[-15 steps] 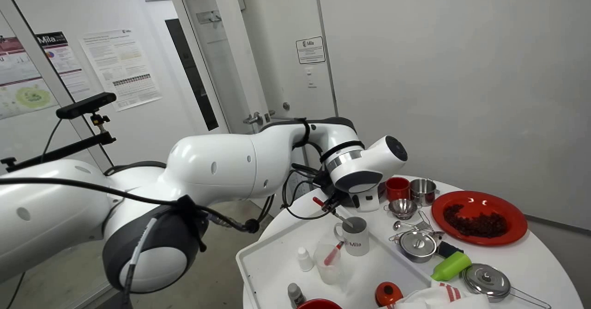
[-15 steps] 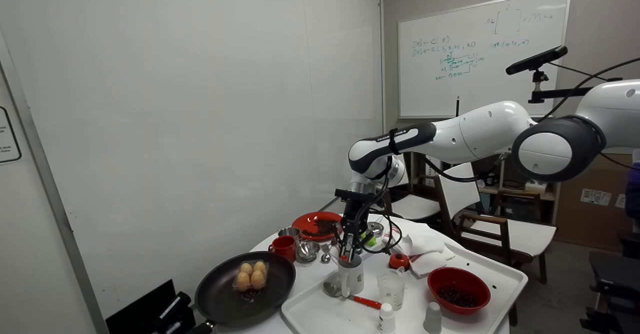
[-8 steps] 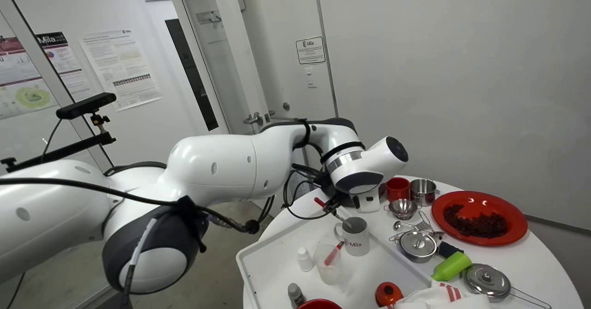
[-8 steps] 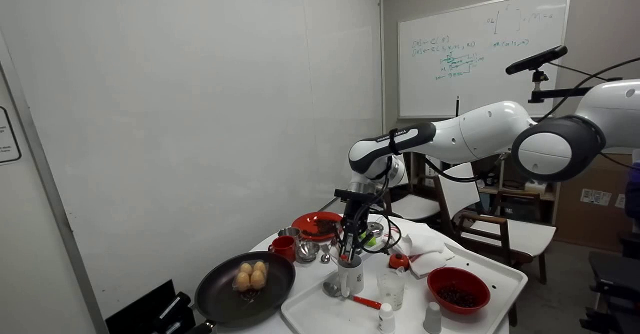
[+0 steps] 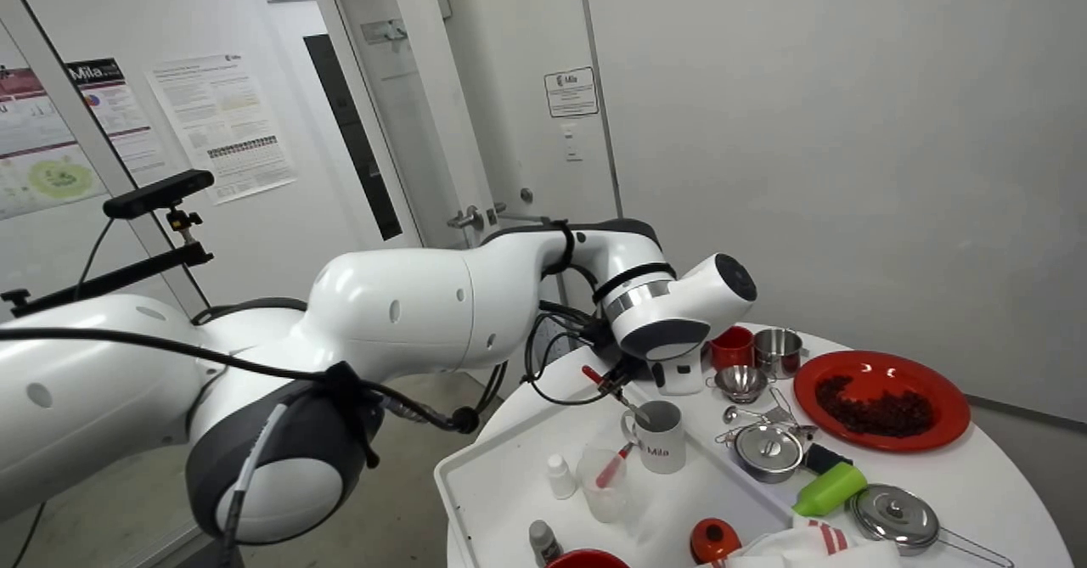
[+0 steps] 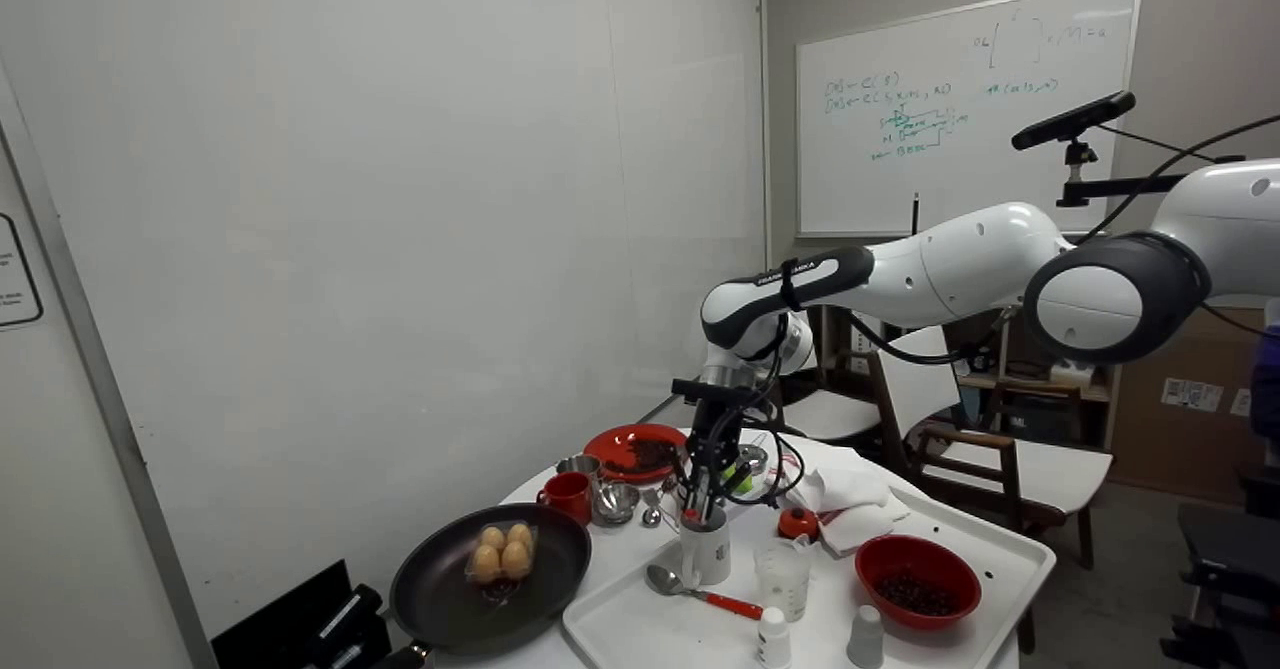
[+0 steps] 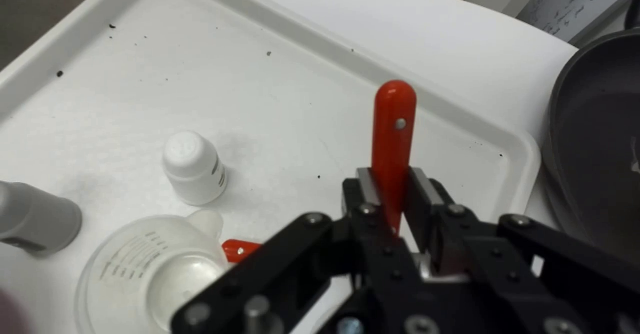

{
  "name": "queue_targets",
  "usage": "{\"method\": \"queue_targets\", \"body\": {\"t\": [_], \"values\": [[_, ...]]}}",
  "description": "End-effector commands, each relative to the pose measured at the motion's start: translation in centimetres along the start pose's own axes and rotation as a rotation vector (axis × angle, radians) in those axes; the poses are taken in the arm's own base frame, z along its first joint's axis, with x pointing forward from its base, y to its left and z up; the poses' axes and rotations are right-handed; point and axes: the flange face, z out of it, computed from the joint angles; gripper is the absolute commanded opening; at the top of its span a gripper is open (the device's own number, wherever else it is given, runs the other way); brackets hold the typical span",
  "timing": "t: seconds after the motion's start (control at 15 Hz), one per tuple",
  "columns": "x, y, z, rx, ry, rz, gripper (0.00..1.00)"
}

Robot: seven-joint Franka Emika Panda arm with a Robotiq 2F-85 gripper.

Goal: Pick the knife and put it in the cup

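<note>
Tray's (image 6: 660, 627) bowl (image 6: 925, 553) holds dark bits (image 6: 916, 595); knife (image 7: 392, 149) hangs at mug's (image 5: 662, 451) mouth.

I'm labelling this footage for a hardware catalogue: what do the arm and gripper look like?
The arm is white and rounded, with dark-grey joint covers, a silver ring near the wrist and small lettering. Black straps and cables run along it. The gripper is black and angular, with exposed screws and grey fingertips.

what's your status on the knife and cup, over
Fingers shut on knife by its red handle. Blade end at cup mouth, depth unclear. Spoon and beaker nearby, neither between blade and cup.
</note>
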Motion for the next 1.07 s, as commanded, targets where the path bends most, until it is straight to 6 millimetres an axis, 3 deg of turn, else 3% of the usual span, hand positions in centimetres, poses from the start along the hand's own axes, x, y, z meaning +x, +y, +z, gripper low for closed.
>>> {"method": "queue_targets", "body": {"t": [0.0, 0.4, 0.47, 0.87, 0.93, 1.0], "values": [[0.3, 0.6, -0.2, 0.003, -0.066, 0.038, 0.07], [1.3, 1.9, -0.6, 0.005, -0.138, 0.113, 0.07], [1.2, 1.5, -0.7, -0.001, -0.087, 0.073, 0.19], [1.5, 1.8, -1.0, 0.003, -0.099, 0.091, 0.19], [1.5, 1.8, -0.9, 0.003, -0.099, 0.092, 0.1], [1.7, 1.7, -1.0, 0.008, -0.087, 0.092, 0.1]]}}
